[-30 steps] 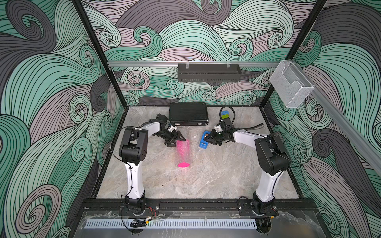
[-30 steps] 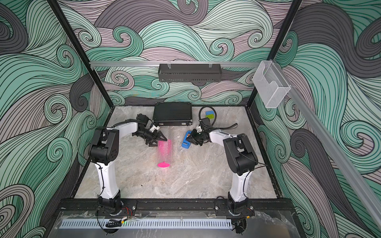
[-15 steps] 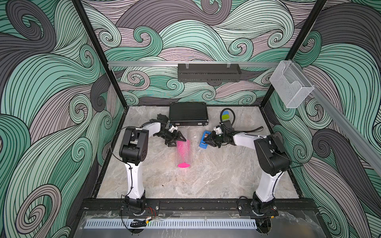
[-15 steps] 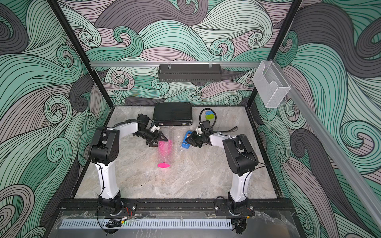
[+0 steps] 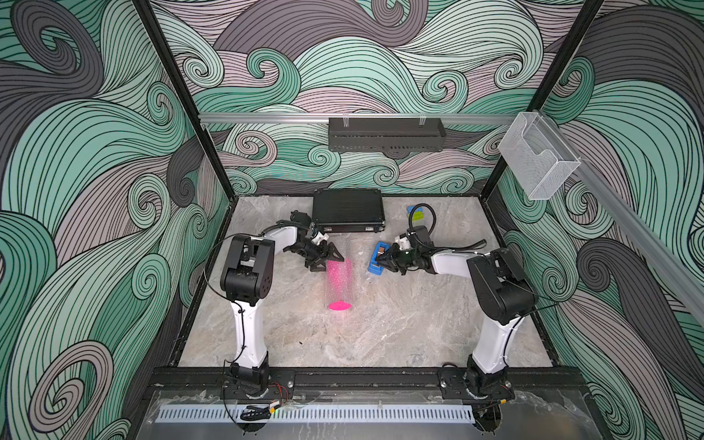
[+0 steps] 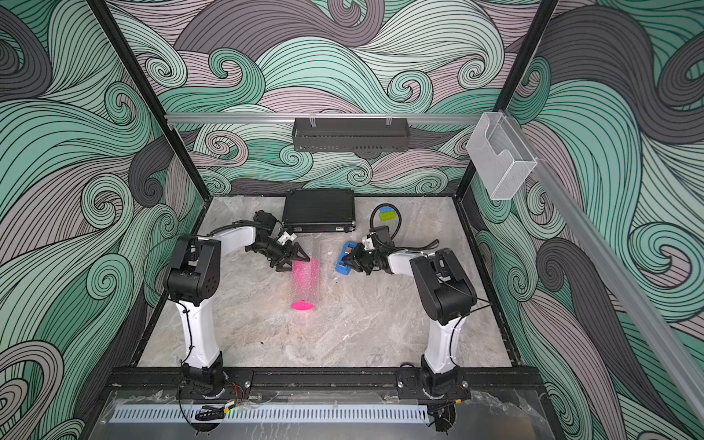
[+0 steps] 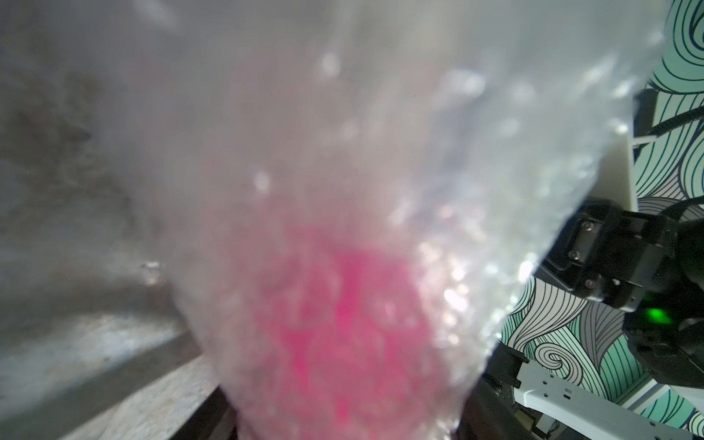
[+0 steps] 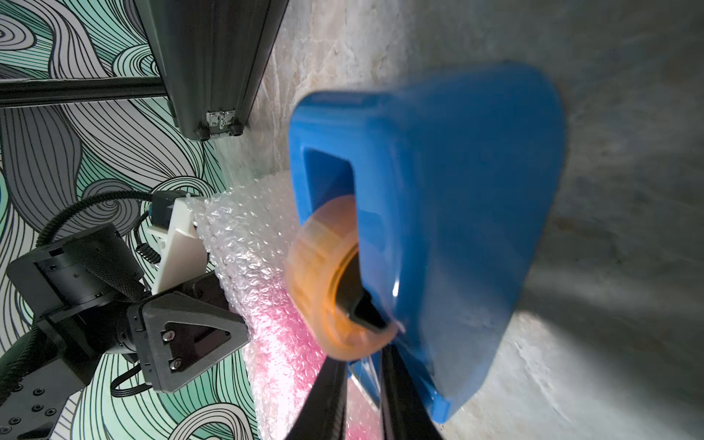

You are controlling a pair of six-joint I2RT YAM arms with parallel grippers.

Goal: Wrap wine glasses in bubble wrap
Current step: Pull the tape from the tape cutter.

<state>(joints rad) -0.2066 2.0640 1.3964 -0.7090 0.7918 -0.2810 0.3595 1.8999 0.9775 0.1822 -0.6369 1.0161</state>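
Wine glass (image 5: 340, 305) lying on its side mid-tabletop (image 5: 343, 343), rolled in bubble wrap (image 8: 244, 232), bowl end clasped by the wide-set left jaws against unrolling; right jaws nearly closed at the tape roll (image 8: 320, 304) of the blue dispenser (image 8: 457, 190), hold on tape impossible to tell.

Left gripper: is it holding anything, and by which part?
Yes. The left gripper grips the goblet, through the bubble wrap around it, at its bowl end; the foot end is free.
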